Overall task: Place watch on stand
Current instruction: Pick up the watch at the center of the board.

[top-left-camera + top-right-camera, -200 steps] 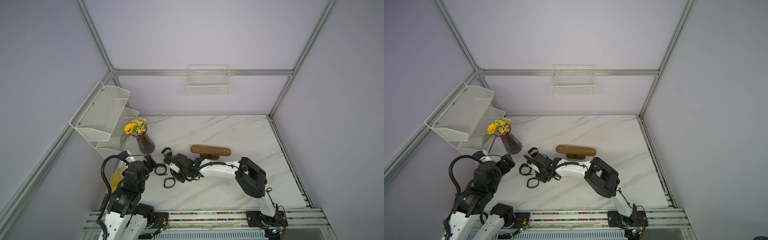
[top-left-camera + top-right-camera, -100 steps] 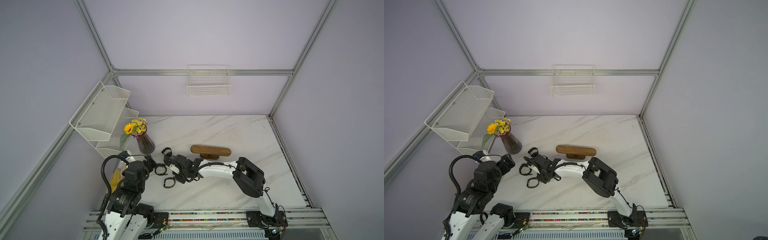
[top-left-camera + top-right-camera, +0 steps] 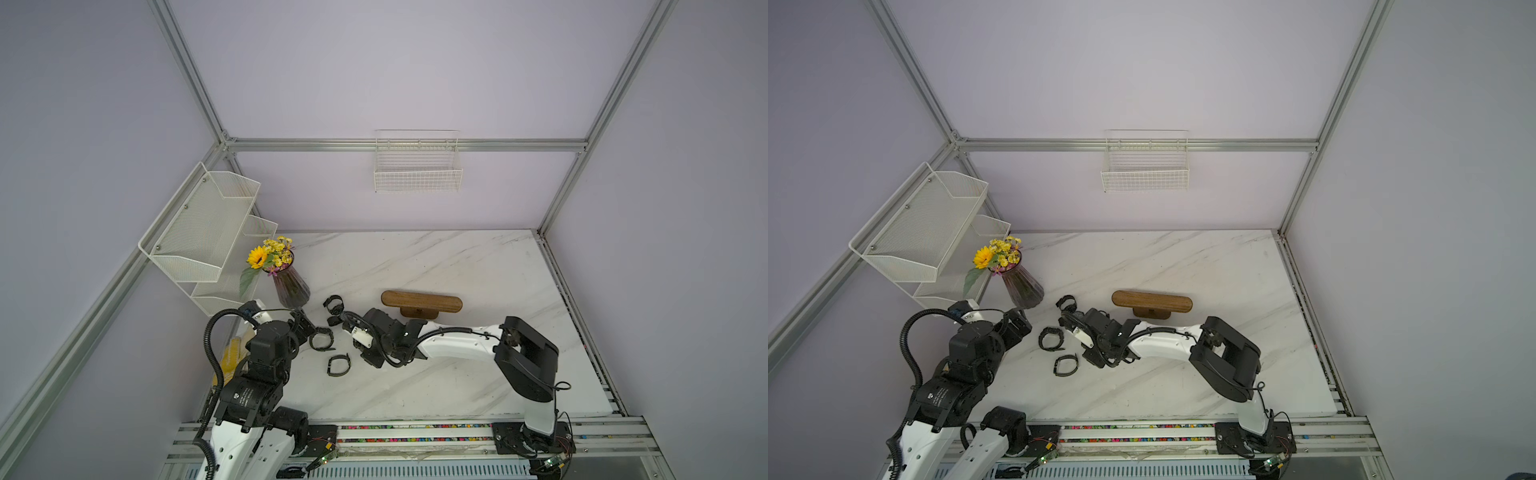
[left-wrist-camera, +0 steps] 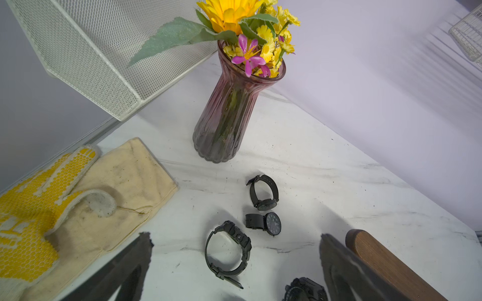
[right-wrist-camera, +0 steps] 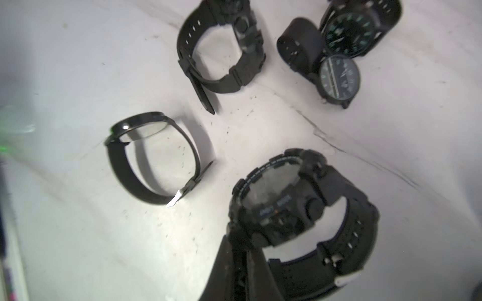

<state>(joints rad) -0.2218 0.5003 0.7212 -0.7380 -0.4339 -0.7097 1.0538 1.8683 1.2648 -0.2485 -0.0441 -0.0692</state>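
"Five black watches on the marble table (image 3: pixel 415 399)," the student reads. "What has just changed?"

"The right gripper (image 5: pixel 238 247). A second ago its jaws stood apart. Now they are pinched together on the chunky digital watch (image 5: pixel 300 208), where strap meets case. Whether the watch has left the table cannot be told. The left gripper (image 4: pixel 234 235) is unchanged: jaws spread wide, holding nothing, with a second chunky watch (image 4: pixel 229 252) lying on the table ahead of them."

"And for the task?"

"The grasp appears made; lifting and carrying remain. The stand (image 3: pixel 422 301) sits just behind the right wrist, and its wooden bar is bare, so no watch has been hung yet. I judge that the buckled strap must next be threaded over one rounded end."

"Any lettering?"

"Little. The held watch carries two small captions below its dial, too blurred to read. The analogue watches (image 5: pixel 339 78) show pale green hour marks but no legible brand. The yellow-dotted glove (image 4: pixel 125 177) bears a pale mark I cannot make out."
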